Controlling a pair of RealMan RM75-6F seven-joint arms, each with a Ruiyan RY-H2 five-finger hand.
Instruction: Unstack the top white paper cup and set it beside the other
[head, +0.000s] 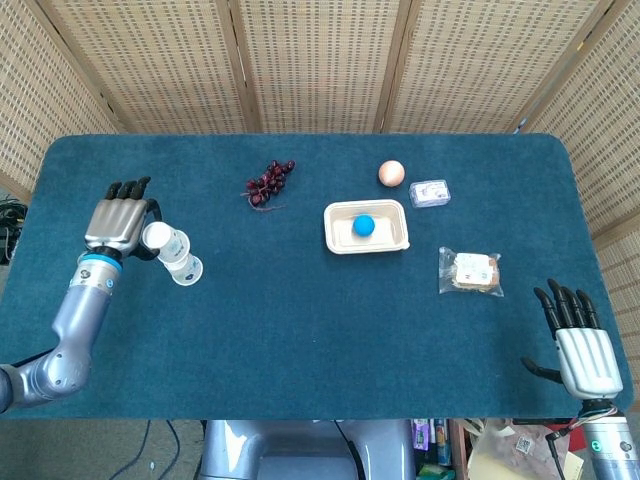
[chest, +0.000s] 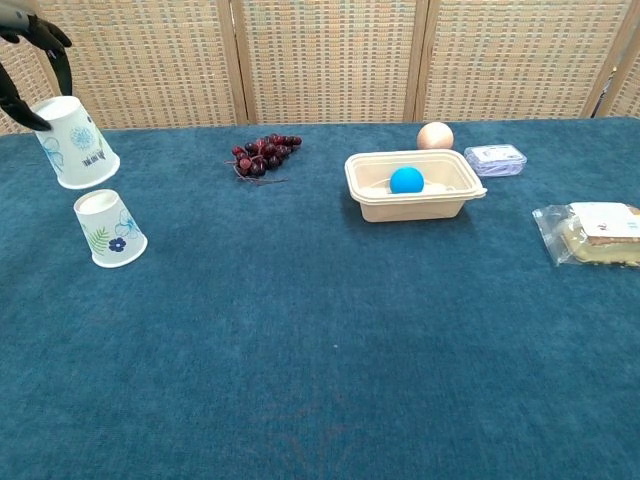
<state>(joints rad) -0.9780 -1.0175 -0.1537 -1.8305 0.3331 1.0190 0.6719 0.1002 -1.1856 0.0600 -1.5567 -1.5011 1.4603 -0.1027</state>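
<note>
I have the top cup (chest: 76, 155) pinched at its closed base in my left hand (head: 118, 222), lifted clear of the other cup (chest: 110, 229), which stands upside down, flat on its rim, on the table (chest: 320, 350) at the near left. I hold it by the base because both cups sit mouth down, so that end is the only part that stood free of the one underneath. The chest view shows a clear gap between the lifted cup's rim and the base of the one below, so the two are apart; the lifted cup leans, its mouth tipped down toward the right. It hangs just to the far left of the standing cup, in the air, touching only my fingers (chest: 25, 75), which wrap its base from the left. My right hand (head: 578, 340) hovers at the near right corner of the table, fingers spread and gripping nothing, well away from both cups. I judge the unstacking done; what remains is to bring the cup down onto bare cloth next to its fellow and let go, keeping the rim level so it does not topple.
</note>
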